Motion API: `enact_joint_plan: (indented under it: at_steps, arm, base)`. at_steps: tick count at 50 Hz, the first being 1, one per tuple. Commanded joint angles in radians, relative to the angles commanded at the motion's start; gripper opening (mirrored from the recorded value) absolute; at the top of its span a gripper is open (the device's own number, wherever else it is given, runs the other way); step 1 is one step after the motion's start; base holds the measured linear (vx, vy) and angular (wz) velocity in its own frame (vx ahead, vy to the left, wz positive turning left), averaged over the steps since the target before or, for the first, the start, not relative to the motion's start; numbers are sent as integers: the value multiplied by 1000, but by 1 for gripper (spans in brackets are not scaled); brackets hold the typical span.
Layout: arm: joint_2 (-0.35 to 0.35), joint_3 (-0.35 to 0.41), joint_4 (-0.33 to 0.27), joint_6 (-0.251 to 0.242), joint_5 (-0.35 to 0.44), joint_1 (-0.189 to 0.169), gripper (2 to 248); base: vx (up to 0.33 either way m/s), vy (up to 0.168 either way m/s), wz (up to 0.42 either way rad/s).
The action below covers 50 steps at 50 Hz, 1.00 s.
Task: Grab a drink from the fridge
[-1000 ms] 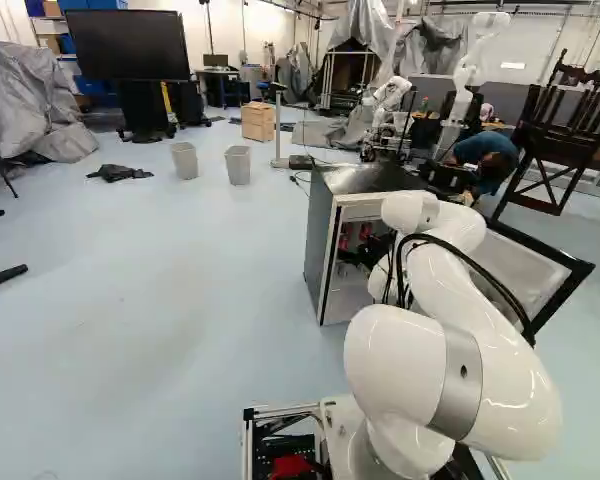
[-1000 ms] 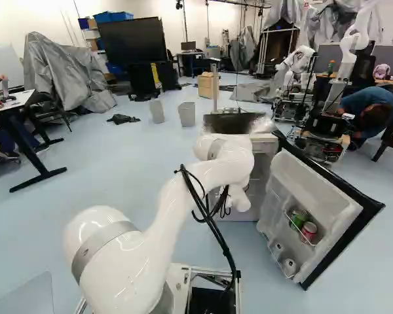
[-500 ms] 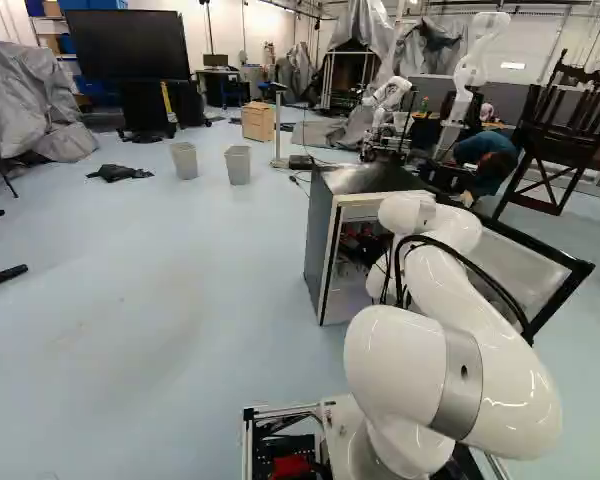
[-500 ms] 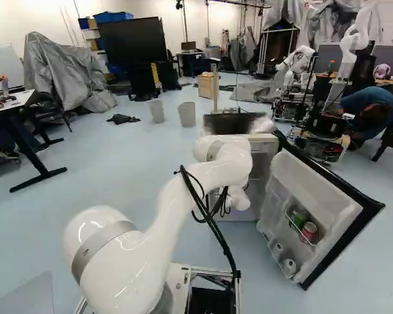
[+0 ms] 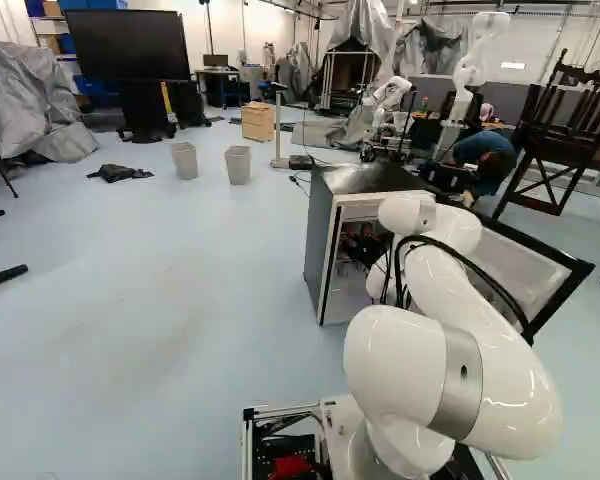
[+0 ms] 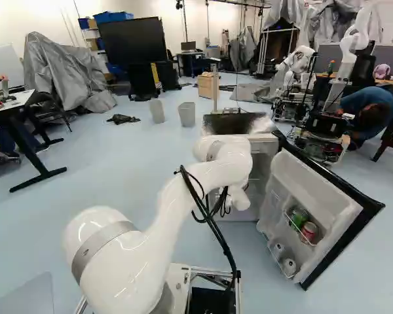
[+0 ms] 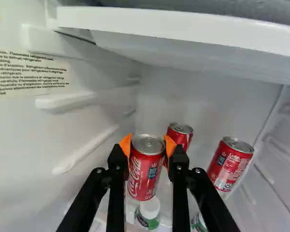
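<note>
My gripper (image 5: pixel 364 243) reaches into the open fridge (image 5: pixel 330 255) in the left base view. In the wrist view the gripper (image 7: pixel 147 141) is shut on a red drink can (image 7: pixel 144 174), an orange pad on either side near its top. Just behind the held can is another red can (image 7: pixel 182 134), partly covered by a finger. A third red can (image 7: pixel 230 164) stands off to the side. Whether the held can touches the shelf cannot be told.
White-capped bottles (image 7: pixel 149 210) are close below the held can. A white shelf (image 7: pixel 183 31) hangs above the gripper, with the ribbed side wall (image 7: pixel 82 125) beside it. The open door (image 6: pixel 314 209) holds several cans. Another robot (image 6: pixel 350 49) stands farther back.
The arm's wrist end has shifted very slightly toward the left of both base views. The dark gripper shows differently against the red cans inside the fridge. The base has stayed put.
</note>
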Motion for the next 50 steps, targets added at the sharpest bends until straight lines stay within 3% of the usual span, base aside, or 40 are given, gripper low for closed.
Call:
enact_joint_plan:
  at_steps: [20,50]
  arm:
    - [51,102,0,0,0,-7,92]
    - [228,352,0,0,0,-38,92]
  base:
    - [0,0,0]
    - [0,0,0]
